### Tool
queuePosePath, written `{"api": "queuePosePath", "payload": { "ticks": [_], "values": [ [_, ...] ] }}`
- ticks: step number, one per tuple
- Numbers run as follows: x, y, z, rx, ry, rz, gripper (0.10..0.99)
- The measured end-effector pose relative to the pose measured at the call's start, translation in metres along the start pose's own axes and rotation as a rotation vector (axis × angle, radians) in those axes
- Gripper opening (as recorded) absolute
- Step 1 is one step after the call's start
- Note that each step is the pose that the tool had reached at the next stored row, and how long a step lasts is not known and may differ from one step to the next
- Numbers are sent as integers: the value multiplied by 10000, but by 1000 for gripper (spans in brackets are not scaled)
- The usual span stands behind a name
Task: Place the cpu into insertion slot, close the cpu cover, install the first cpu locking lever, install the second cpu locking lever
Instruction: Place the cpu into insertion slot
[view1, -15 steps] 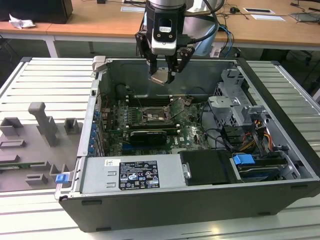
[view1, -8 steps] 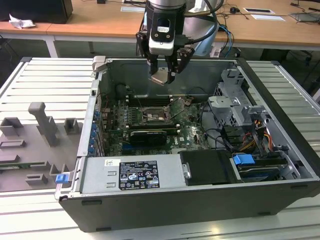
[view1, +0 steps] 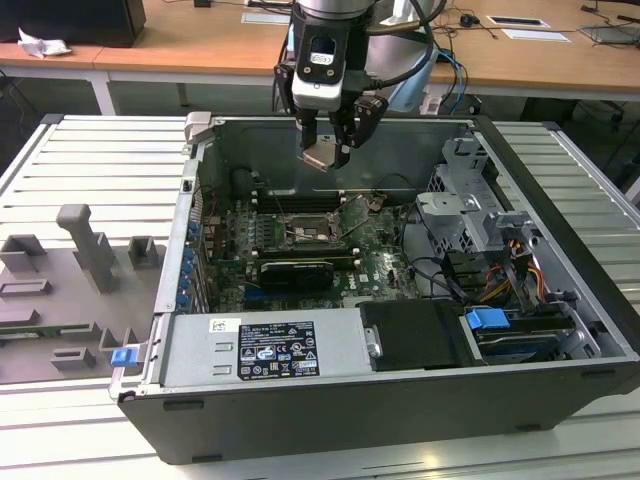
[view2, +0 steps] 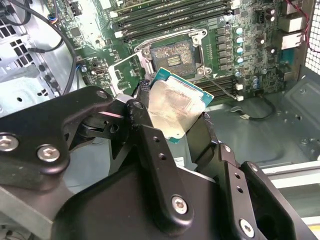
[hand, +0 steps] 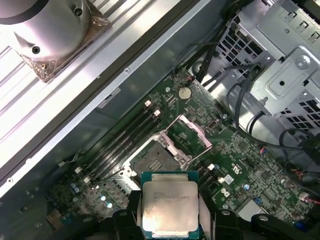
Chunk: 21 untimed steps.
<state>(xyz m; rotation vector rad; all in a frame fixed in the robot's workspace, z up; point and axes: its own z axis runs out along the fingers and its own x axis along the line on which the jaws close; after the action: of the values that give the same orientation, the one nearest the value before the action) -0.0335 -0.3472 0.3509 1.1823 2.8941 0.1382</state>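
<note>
Lab: slatted workbench (view1: 80, 150), office desks (view1: 200, 50).

An open computer case (view1: 400, 410) lies on a slatted table (view1: 60, 160), grey moulded fixtures (view1: 85, 240) at the exterior view's left.

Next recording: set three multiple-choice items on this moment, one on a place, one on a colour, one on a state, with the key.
1. Where is the cpu?
A. on the desk behind the case
B. in the gripper, above the motherboard
C. on the grey tray outside the case

2. What colour is the cpu's top?
A. black
B. blue
C. silver-grey

3. How is the insertion slot?
A. empty, with the cpu cover swung open beside it
B. shut under its cover
C. filled with a chip

Key:
1 B, both wrist views show the gripper clamped on the cpu's edges, with the board below it.
2 C, its pale metal top faces both wrist cameras.
3 A, the socket's bare contact field shows and the metal frame stands lifted off it.
</note>
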Motion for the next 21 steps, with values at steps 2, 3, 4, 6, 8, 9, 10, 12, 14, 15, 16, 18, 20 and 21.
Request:
{"api": "queuePosePath", "payload": {
  "ticks": [2,3,4,6,8,9,10,12,14,15,16,18,20,21],
  "values": [
    [0,0,1,-3,-10,132,541],
    [0,0,2,-5,-18,218,541],
    [0,0,2,-6,-23,265,541],
    [0,0,2,-9,-34,393,541],
    [0,0,3,-13,-48,559,541],
    [0,0,4,-15,-55,642,541],
    [0,0,4,-15,-60,699,541],
    [0,0,4,-19,-73,850,541],
    [0,-1,5,-23,-89,1030,541],
    [0,0,5,-24,-95,1101,541],
    [0,0,5,-25,-100,1160,541],
    [0,0,6,-29,-111,1274,541],
    [0,0,6,-31,-122,1404,541],
    [0,-1,6,-32,-127,1467,541]
  ]
}}
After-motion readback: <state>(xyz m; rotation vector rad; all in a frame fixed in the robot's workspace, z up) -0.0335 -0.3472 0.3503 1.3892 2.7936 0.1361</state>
